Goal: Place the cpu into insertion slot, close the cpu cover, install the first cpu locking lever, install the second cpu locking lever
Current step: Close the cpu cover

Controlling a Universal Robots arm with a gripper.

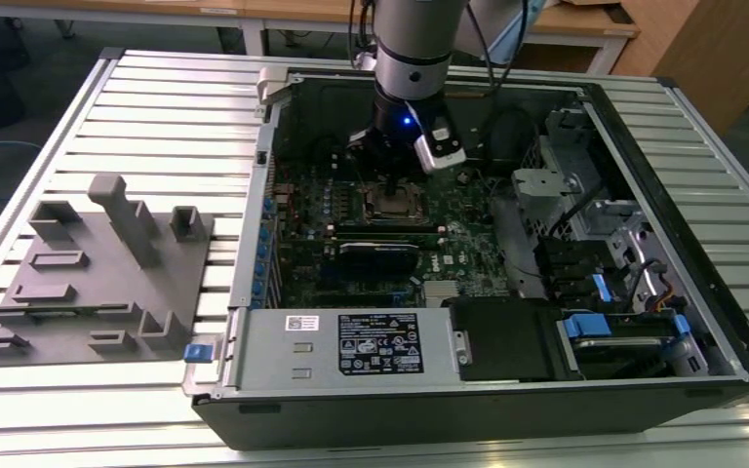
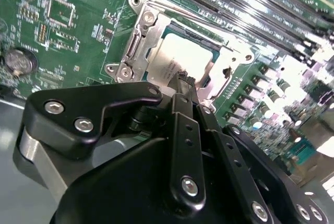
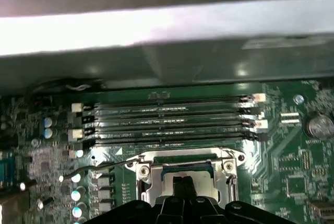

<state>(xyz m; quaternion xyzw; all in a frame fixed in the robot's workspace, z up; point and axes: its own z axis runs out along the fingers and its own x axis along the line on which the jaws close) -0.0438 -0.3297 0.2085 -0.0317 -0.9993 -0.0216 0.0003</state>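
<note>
The gripper (image 2: 181,79) is seen with its 2 black fingers (image 3: 177,183) drawn together at the tips, and nothing is gripped between them. The tips are held directly over the cpu (image 2: 180,57); whether its metal top is touched cannot be told. The cpu is seated flat in the insertion slot (image 1: 394,202), and its dull silver top is shown through the window of the cpu cover (image 2: 229,68), which is laid down around it. A thin wire locking lever (image 3: 99,167) is run along the socket side that faces the memory slots (image 3: 167,119), and its handle end is carried out past 1 socket corner; whether it is latched cannot be told. The 4 memory slots are ranged between the socket and the board edge next to the case wall. A coin battery (image 3: 318,126) is mounted on the green motherboard (image 1: 335,219) beyond 1 end of those slots.

In the exterior view the arm (image 1: 413,39) is lowered into the open computer case (image 1: 479,405), which is laid flat on the slatted tabletop (image 1: 153,107). A labelled power supply box (image 1: 348,341) is fitted along the case edge nearest that camera. A grey moulded fixture (image 1: 89,263) is set on the tabletop beside the case, toward the exterior view's left edge.
</note>
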